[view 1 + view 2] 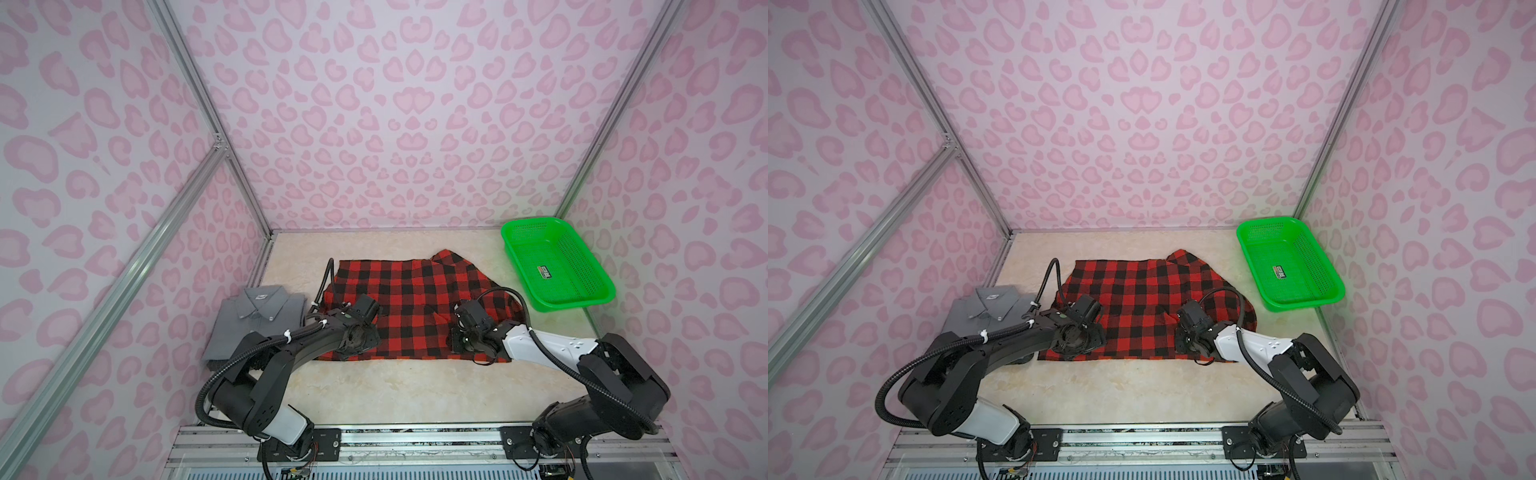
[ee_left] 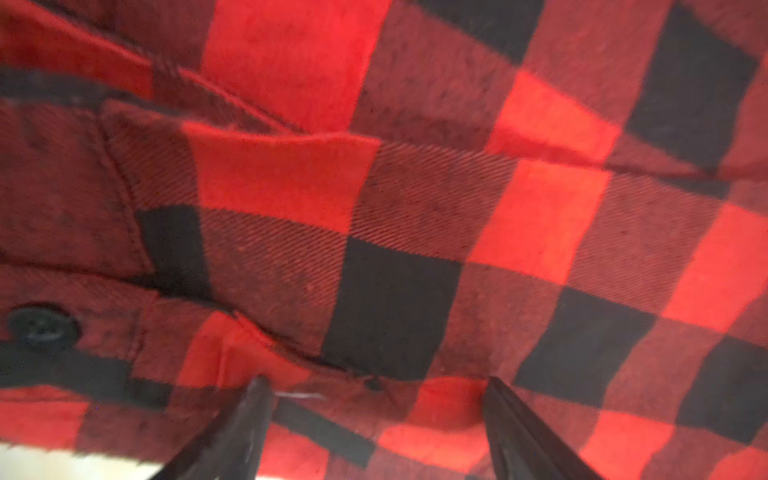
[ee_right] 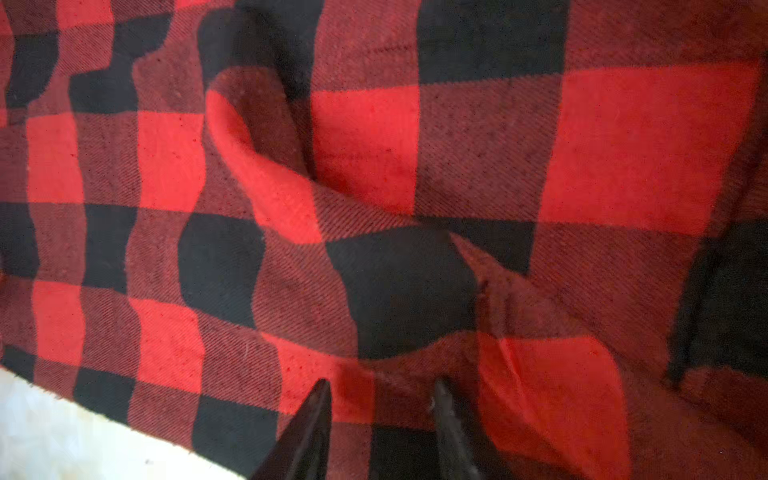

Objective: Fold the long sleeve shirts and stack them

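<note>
One grey shirt (image 1: 249, 320) lies folded beside the checked shirt (image 1: 415, 299). I see left pincer (image 2: 374, 386) spread wide, right pincer (image 3: 384, 388) half spread.

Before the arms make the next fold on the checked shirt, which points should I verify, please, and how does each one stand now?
1. Grey shirt folded and set aside on the left: ok.
2. Checked shirt lying smooth: not ok, a ridge rises near the right tool.
3. Left tool open above the near hem: ok.
4. Right tool open: ok, jaws narrower; cloth caught between them: cannot tell.
5. Green basket apart from the checked shirt: ok.
</note>
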You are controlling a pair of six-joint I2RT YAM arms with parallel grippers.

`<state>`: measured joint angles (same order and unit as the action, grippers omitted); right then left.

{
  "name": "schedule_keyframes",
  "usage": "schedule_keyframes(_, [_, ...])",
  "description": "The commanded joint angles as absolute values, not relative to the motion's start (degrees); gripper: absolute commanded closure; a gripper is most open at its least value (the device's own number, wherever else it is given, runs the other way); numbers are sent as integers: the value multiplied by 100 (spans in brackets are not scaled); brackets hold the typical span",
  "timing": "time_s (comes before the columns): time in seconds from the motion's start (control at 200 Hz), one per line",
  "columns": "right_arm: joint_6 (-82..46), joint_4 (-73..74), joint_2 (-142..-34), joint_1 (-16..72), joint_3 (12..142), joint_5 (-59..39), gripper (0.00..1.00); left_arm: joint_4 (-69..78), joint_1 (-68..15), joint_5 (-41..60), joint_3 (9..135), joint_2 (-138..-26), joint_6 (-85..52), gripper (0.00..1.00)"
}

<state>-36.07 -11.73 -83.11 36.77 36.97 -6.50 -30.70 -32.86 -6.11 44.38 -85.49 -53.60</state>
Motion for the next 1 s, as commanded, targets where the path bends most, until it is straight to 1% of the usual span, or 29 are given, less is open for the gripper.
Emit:
schedule_keyframes(0.0, [-3806, -1628, -7947, 3742, 3588, -535, 57, -3559, -3290, -649, 4404, -8091, -5499, 17])
schedule_keyframes(0.14, [-3507, -2296, -7429, 3723, 4193, -344, 55, -4065, -3266, -970, 5034, -7794, -5224, 16])
schedule_keyframes(0.17, [-3421, -2483, -7382, 3695, 4402, -217, 55, -4174, -3245, -1046, 5208, -7783, -5167, 9])
schedule_keyframes(0.235, [-3202, -2775, -7352, 3572, 4821, 91, 54, -4339, -3151, -1112, 5541, -7800, -5013, 8])
schedule_keyframes(0.405, [-2524, -3142, -7764, 2671, 5983, -114, 51, -4412, -2780, -1071, 6213, -8052, -4501, 7])
schedule_keyframes(0.46, [-2303, -3204, -8075, 2411, 6473, -89, 48, -4422, -2685, -1099, 6407, -8217, -4375, 7])
schedule_keyframes(0.54, [-2172, -3414, -8710, 2114, 7207, -116, 48, -4411, -2581, -1085, 6671, -8526, -4242, 7])
schedule_keyframes(0.65, [-2036, -3754, -9732, 1741, 8253, -395, 47, -4378, -2543, -1127, 6924, -8947, -4127, 7])
schedule_keyframes(0.71, [-1942, -3625, -10115, 1698, 8459, -302, 47, -4272, -2491, -1075, 6936, -9146, -4096, 7])
schedule_keyframes(0.725, [-1904, -3615, -10273, 1679, 8716, -281, 47, -4252, -2473, -1050, 6942, -9196, -4096, 7])
schedule_keyframes(0.81, [-1632, -3435, -10882, 1661, 9212, -239, 46, -4094, -2392, -999, 6926, -9448, -4069, 7])
schedule_keyframes(0.915, [-1297, -3535, -11824, 1635, 10086, -474, 46, -3957, -2271, -867, 6938, -9746, -4047, 7])
schedule_keyframes(0.995, [-1084, -3647, -12307, 1661, 10576, -522, 46, -3873, -2208, -784, 6945, -9906, -4026, 7])
